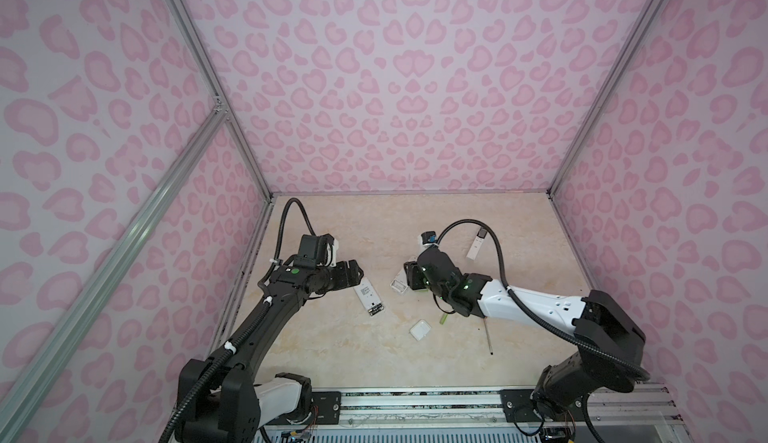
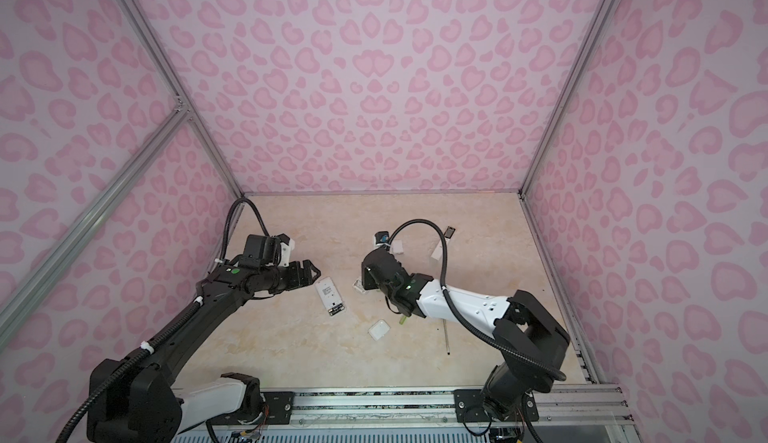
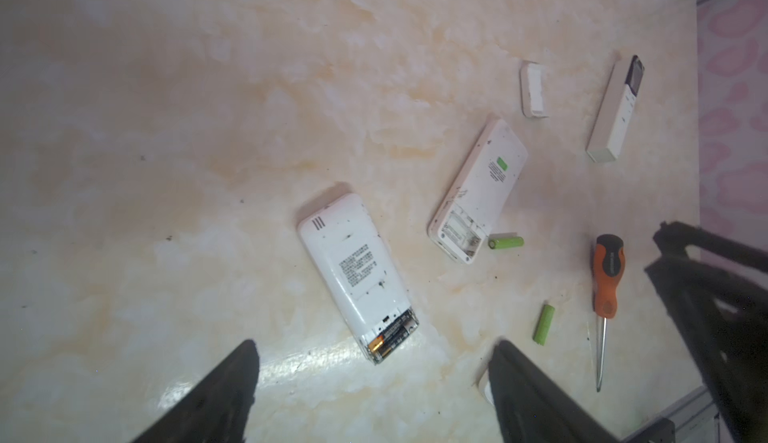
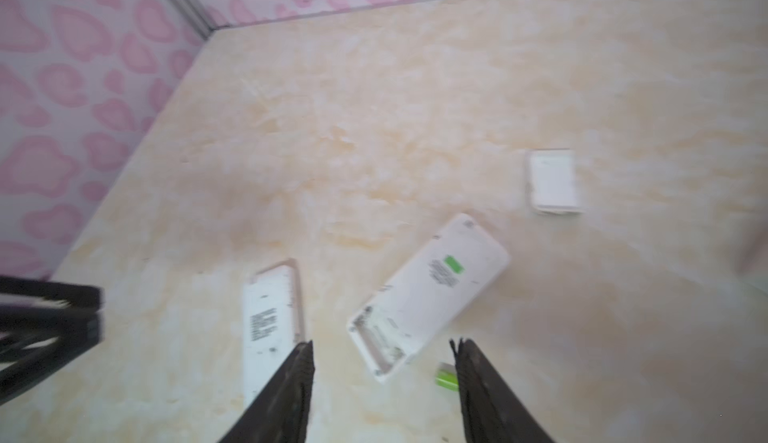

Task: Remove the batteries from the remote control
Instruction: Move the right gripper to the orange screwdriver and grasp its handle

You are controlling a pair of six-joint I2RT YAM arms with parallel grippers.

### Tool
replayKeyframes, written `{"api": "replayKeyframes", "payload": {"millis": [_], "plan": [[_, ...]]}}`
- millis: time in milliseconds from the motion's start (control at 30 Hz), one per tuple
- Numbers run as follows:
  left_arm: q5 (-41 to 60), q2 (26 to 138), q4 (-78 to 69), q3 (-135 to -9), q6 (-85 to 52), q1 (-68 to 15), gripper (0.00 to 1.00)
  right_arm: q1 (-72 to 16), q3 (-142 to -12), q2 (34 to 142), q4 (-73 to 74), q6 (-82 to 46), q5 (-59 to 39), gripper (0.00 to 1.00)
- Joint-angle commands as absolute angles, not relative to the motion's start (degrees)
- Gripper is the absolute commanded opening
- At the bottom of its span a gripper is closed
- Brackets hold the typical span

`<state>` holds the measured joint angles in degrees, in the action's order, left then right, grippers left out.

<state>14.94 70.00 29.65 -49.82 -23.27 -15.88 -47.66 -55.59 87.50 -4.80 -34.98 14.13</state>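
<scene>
A white remote control [image 3: 357, 278] lies back-up at mid-table, and two dark batteries [image 3: 388, 337] with gold ends sit in its uncovered compartment. My left gripper [image 3: 376, 343] hovers open above that end, its fingers well apart and holding nothing. A second white remote [image 4: 428, 295] lies to the right with its compartment bare. My right gripper [image 4: 383, 343] is open over that remote's compartment end. Two lime-green batteries [image 3: 505, 241] [image 3: 544, 323] lie loose on the table; one green battery [image 4: 446, 376] lies beside my right fingertip.
An orange-handled screwdriver [image 3: 606, 278] lies near the right arm. One white cover [image 1: 420, 330] lies toward the front, another cover [image 3: 533, 89] farther back. A slim third remote [image 1: 476, 245] lies at the back right. Pink patterned walls enclose the table [image 1: 332, 357].
</scene>
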Motion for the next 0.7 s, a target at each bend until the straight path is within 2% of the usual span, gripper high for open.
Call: {"api": "replayKeyframes", "payload": {"millis": [0, 133, 300, 433, 667], "plan": [[11.3, 70.4, 27.7, -51.2, -22.2, -21.7, 0.88, -42.1, -51.8, 82.7, -21.7, -36.9, 17.7, 0.57], [9.5, 73.9, 25.7, -53.7, -22.1, -29.7, 0.85, -35.0, -44.1, 74.1, -26.6, -38.0, 17.3, 0.59], [4.4, 78.2, 24.5, -56.6, -21.9, -36.7, 0.85, -29.7, -36.4, 67.9, -25.0, -37.8, 14.7, 0.61], [-1.6, 78.6, 22.9, -56.9, -20.2, -41.5, 0.92, -26.2, -33.2, 66.6, -20.7, -37.0, 10.0, 0.61], [-10.4, 75.3, 20.4, -51.7, -17.9, -42.1, 1.00, -24.6, -35.1, 71.3, -16.8, -34.3, 5.6, 0.60]]}}
